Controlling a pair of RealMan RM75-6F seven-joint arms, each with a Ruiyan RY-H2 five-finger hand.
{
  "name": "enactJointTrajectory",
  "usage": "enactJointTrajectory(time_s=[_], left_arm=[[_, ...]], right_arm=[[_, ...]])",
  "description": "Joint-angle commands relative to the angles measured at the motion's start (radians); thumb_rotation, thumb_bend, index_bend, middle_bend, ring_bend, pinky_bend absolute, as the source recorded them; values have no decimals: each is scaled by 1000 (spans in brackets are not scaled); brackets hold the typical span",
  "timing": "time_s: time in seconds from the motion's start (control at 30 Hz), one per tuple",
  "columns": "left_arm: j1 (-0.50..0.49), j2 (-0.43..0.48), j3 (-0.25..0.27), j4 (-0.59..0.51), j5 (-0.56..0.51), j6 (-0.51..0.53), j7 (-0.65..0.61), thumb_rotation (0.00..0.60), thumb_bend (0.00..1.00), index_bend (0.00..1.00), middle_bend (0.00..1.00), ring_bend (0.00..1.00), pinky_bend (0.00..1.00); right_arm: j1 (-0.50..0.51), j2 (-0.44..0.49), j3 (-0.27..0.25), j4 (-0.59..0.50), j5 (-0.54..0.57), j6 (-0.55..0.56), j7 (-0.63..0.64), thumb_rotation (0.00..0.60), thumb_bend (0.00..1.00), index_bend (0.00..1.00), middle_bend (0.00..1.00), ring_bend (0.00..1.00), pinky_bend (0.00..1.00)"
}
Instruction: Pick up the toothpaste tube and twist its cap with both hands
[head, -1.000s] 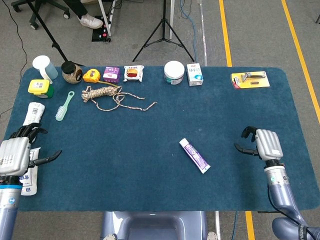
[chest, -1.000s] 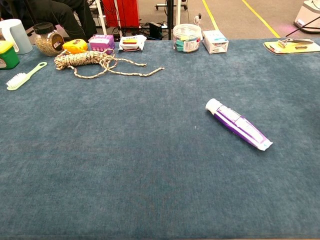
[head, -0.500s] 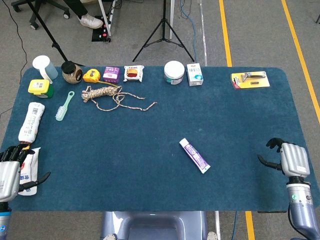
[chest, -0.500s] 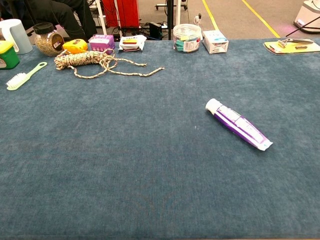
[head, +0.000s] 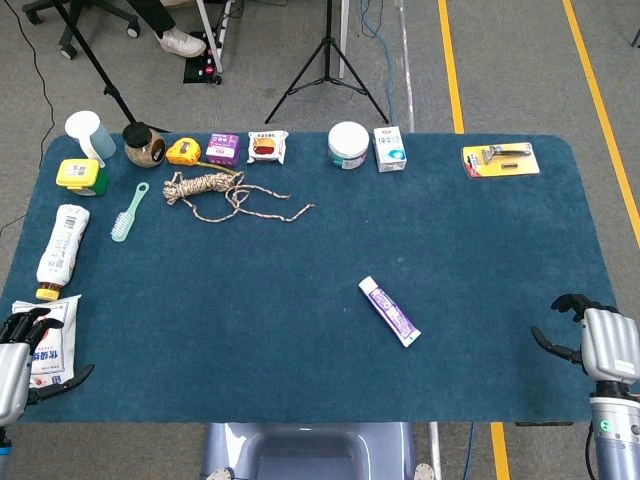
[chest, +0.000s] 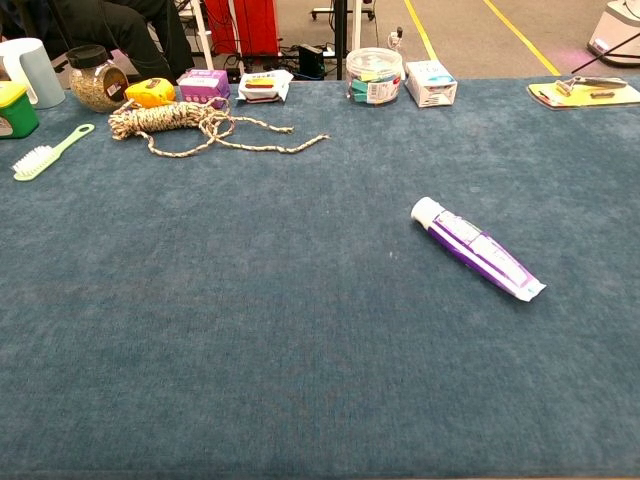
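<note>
The head view looked steeply down over the whole table (head: 300, 330); the chest view sat low and close at its near edge, both sharing the toothpaste tube (head: 389, 311).

One toothpaste tube (head: 389, 311), one rope (head: 215, 191), one brush (head: 127, 212), one razor pack (head: 499, 158), perhaps two small boxes beside the rope.

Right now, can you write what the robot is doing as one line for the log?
left hand: open, beside white packet | right hand: open, at table edge | toothpaste tube: lying untouched mid-table

Table (head: 300, 330) cover matt blue felt-like cloth; toothpaste tube (head: 390, 311) glossy plastic; rope (head: 215, 190) rough braided fibre
</note>
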Motion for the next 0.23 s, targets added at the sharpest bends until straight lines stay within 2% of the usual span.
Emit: enactJointTrajectory(time_s=[0.03,0.23], left_arm=[[2,8,-4,-8,-3,-12,-4,336,87,317,240,185,280],[2,58,-11,-62,-5,-56,-6,338,87,317,240,181,271]], right_arm=[[-10,4,1,-8,-11,10,2,401,299,423,442,492,422],[-40,19,5,-17,-45,36,36,401,300,424,442,492,422]])
